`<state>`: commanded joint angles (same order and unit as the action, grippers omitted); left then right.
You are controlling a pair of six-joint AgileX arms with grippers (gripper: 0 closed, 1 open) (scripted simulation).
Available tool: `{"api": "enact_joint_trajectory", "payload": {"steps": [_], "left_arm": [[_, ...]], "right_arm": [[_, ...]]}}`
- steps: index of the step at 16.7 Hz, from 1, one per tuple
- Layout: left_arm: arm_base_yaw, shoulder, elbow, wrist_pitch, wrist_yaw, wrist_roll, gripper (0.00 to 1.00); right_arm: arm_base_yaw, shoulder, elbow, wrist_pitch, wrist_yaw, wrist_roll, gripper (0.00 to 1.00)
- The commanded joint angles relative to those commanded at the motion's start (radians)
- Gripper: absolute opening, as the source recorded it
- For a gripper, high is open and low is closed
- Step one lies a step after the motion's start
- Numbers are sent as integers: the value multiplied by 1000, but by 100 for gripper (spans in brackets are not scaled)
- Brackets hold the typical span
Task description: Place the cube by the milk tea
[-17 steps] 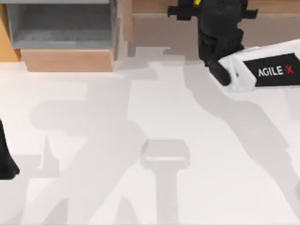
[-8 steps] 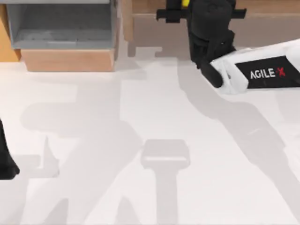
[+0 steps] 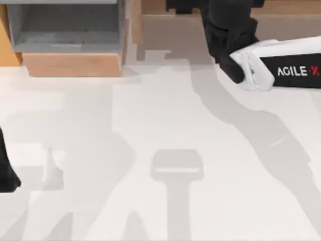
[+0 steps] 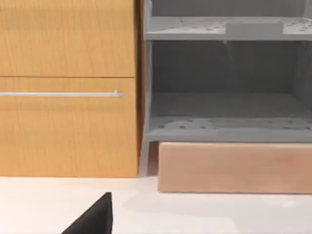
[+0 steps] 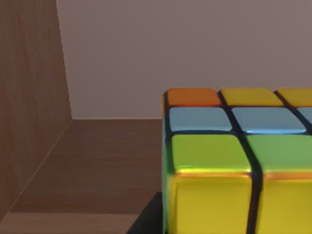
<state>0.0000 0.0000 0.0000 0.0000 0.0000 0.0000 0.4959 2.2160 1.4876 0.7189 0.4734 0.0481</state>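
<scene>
White tabletop (image 3: 165, 115): broad, shadowed.
Wooden cabinet (image 4: 68, 87): upper left.
Grey shelf unit (image 4: 224, 73): beside it.
Right arm (image 3: 281, 70): upper right.
Left arm (image 3: 6, 170): left edge.
Right pincer: cannot tell.
Cube (image 5: 234, 161): wooden recess, close before right wrist camera.

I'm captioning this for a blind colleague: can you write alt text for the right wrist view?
A tiled puzzle cube with yellow, green, blue and orange squares and dark grid lines sits close up, inside a brown wooden compartment. The compartment's side wall and plain back wall stand behind it.
</scene>
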Motion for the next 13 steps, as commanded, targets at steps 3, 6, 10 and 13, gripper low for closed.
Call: {"api": "enact_joint_trajectory", "payload": {"steps": [3, 6, 10, 13], "left_arm": [[0, 0, 0, 0, 0, 0, 100], [0, 0, 0, 0, 0, 0, 100], [0, 0, 0, 0, 0, 0, 100], [0, 0, 0, 0, 0, 0, 100]], "right_arm": [[0, -72, -16, -109, -63, 36, 0], [1, -160, -52, -260, -138, 86, 0], [7, -303, -142, -530, -248, 177, 0], [15, -421, -239, -776, -331, 259, 0]]}}
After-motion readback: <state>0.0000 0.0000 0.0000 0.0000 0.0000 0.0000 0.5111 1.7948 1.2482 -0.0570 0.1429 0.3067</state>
